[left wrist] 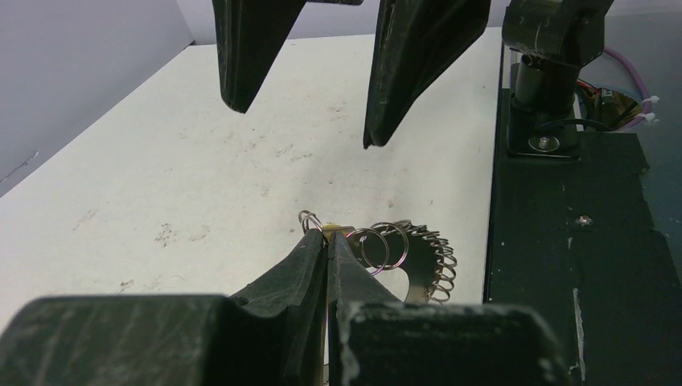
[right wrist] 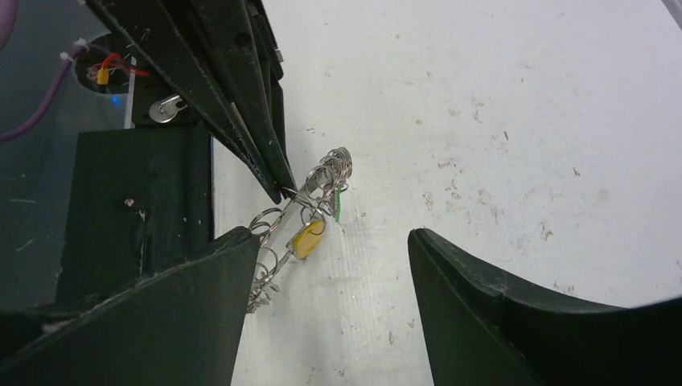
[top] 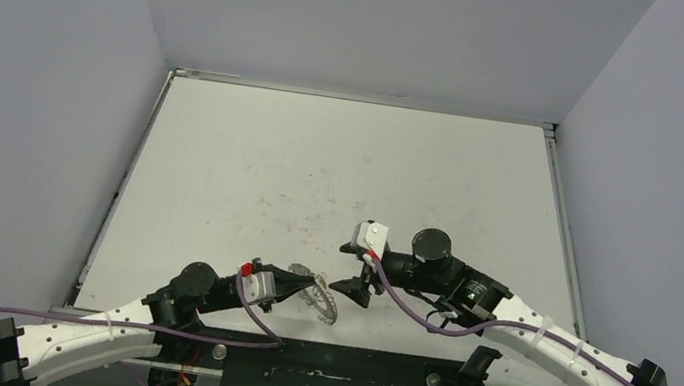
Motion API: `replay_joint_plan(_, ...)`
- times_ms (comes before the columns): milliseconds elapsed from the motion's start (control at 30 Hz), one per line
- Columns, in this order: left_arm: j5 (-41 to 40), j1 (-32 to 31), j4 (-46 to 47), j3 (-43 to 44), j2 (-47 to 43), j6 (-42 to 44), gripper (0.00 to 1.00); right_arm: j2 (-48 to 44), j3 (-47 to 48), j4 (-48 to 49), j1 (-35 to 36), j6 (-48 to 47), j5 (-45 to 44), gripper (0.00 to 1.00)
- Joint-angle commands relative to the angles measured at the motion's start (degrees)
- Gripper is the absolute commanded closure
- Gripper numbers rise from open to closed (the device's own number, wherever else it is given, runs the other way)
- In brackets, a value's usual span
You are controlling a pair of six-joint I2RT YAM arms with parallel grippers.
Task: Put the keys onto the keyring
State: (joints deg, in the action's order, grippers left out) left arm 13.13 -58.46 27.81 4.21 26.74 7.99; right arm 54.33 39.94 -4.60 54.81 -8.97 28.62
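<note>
We've got left jaws clenched on keyring (top: 324,302) rim; right jaws released, keyring just beside at their 7 o'clock, top view; edge-on to them, running 7-to-1; yellow key (right wrist: 308,239) and green key (right wrist: 338,203) against its loops; we can't tell if threaded.

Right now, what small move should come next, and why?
Probably bring the right gripper in and close it on the keyring. The left gripper is shut on it, the yellow-headed key and green-headed key seem to hang from its loops, and the right gripper is open, empty.
</note>
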Motion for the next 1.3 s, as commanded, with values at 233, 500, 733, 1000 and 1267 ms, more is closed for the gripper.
replay_joint_plan(233, 7.0, -0.4, 2.4, 1.5, -1.0, 0.1, 1.0, 6.5, -0.3, 9.6, -0.9, -18.4, 19.6, 0.48)
replay_joint_plan(500, 7.1, -0.5, 2.2, 1.9, -1.0, 0.1, 1.0, 8.9, 0.2, 6.6, -1.2, -25.1, 24.3, 0.69)
replay_joint_plan(733, 7.2, -0.5, 2.6, 1.9, -0.9, 0.1, 1.0, 10.2, -1.0, 9.3, -1.2, -25.6, 25.5, 0.78)
replay_joint_plan(1000, 7.3, -0.5, 3.2, 1.7, -0.8, 0.1, 1.0, 11.9, -0.9, 9.3, -1.2, -26.2, 25.1, 0.76)
replay_joint_plan(1267, 6.8, -0.6, 3.1, 1.7, -1.2, 0.2, 1.0, 11.3, 0.3, 6.8, -1.2, -26.0, 24.2, 1.0)
